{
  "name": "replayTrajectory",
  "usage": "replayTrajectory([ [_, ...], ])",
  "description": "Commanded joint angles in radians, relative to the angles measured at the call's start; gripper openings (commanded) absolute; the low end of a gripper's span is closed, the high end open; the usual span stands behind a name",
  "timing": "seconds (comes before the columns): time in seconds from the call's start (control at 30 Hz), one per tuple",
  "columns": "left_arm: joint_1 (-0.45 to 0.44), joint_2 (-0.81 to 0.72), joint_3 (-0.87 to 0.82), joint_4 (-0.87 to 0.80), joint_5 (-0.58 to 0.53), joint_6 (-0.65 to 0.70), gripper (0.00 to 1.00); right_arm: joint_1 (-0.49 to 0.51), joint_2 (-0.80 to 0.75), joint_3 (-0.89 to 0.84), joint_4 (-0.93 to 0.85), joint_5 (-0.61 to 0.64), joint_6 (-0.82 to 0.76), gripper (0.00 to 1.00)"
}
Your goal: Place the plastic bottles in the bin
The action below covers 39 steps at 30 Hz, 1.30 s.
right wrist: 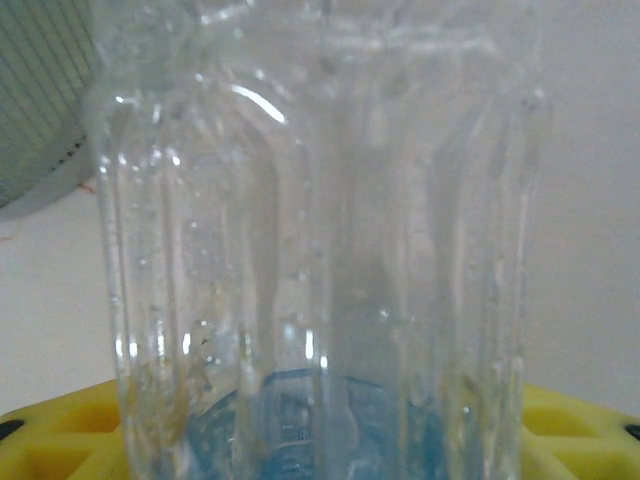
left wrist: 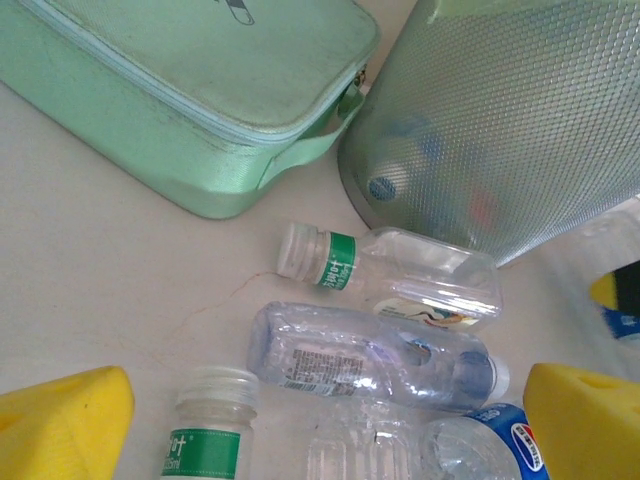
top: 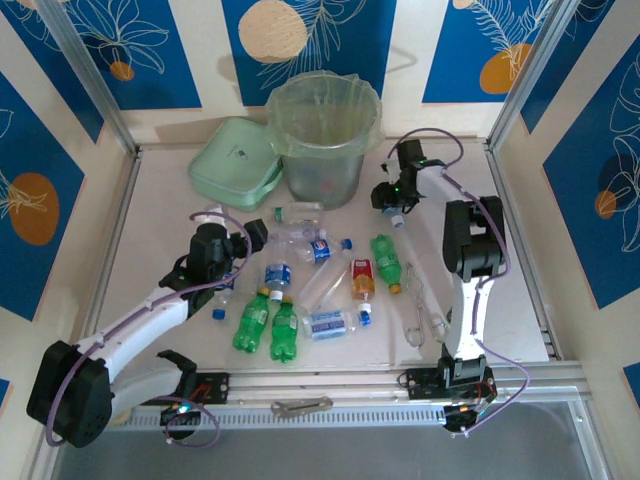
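The bin [top: 322, 135], a pale-green bucket with a bag liner, stands at the back middle; its textured wall [left wrist: 510, 110] is close in the left wrist view. Several plastic bottles lie in front of it: green ones [top: 252, 320], an orange one [top: 362, 278] and clear blue-labelled ones [top: 335, 322]. My left gripper [top: 245, 245] is open above clear bottles, its yellow fingers [left wrist: 60, 425] wide apart around a bluish clear bottle [left wrist: 370, 360] and a green-banded one [left wrist: 205, 435]. My right gripper [top: 395, 205] is right of the bin, shut on a clear bottle [right wrist: 320, 240].
A flat pale-green zipped case [top: 235, 160] lies left of the bin, touching it [left wrist: 190, 90]. Metal tongs [top: 418, 305] rest right of the bottles. A metal tool [top: 300, 405] lies on the front rail. Aluminium frame posts edge the table.
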Motion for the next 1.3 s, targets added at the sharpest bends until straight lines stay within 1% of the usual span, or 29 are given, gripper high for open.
replayTrajectory([
  [0.0, 0.031, -0.013, 0.022, -0.010, 0.011, -0.001, 1.00, -0.058, -0.148, -0.045, 0.036, -0.088, 0.136, 0.54],
  [0.17, 0.098, -0.009, -0.011, 0.002, 0.061, -0.037, 1.00, -0.101, -0.316, -0.118, 0.052, -0.090, 0.224, 0.53],
  [0.37, 0.213, -0.006, -0.086, 0.052, 0.155, -0.125, 1.00, -0.101, -0.489, -0.125, 0.078, -0.099, 0.288, 0.51],
  [0.5, 0.246, -0.017, -0.124, 0.060, 0.176, -0.142, 1.00, -0.063, -0.553, -0.085, 0.114, -0.117, 0.316, 0.50],
  [0.67, 0.254, -0.046, -0.157, 0.048, 0.198, -0.141, 1.00, 0.024, -0.555, 0.002, 0.146, -0.089, 0.320, 0.50],
  [0.73, 0.254, -0.053, -0.171, 0.049, 0.223, -0.147, 1.00, 0.057, -0.539, 0.039, 0.174, -0.083, 0.321, 0.50],
  [0.83, 0.253, -0.061, -0.174, 0.044, 0.292, -0.143, 1.00, 0.100, -0.489, 0.123, 0.205, -0.078, 0.322, 0.50],
  [0.9, 0.252, -0.066, -0.174, 0.045, 0.347, -0.130, 1.00, 0.124, -0.435, 0.201, 0.214, -0.076, 0.322, 0.50],
  [1.0, 0.252, -0.083, -0.171, 0.038, 0.399, -0.111, 1.00, 0.153, -0.338, 0.334, 0.217, -0.077, 0.326, 0.50],
  [1.13, 0.252, -0.114, -0.169, 0.001, 0.419, -0.088, 1.00, 0.179, -0.181, 0.545, 0.198, -0.078, 0.333, 0.50],
  [1.27, 0.251, -0.148, -0.172, -0.039, 0.419, -0.072, 1.00, 0.210, 0.016, 0.798, 0.128, -0.057, 0.321, 0.49],
])
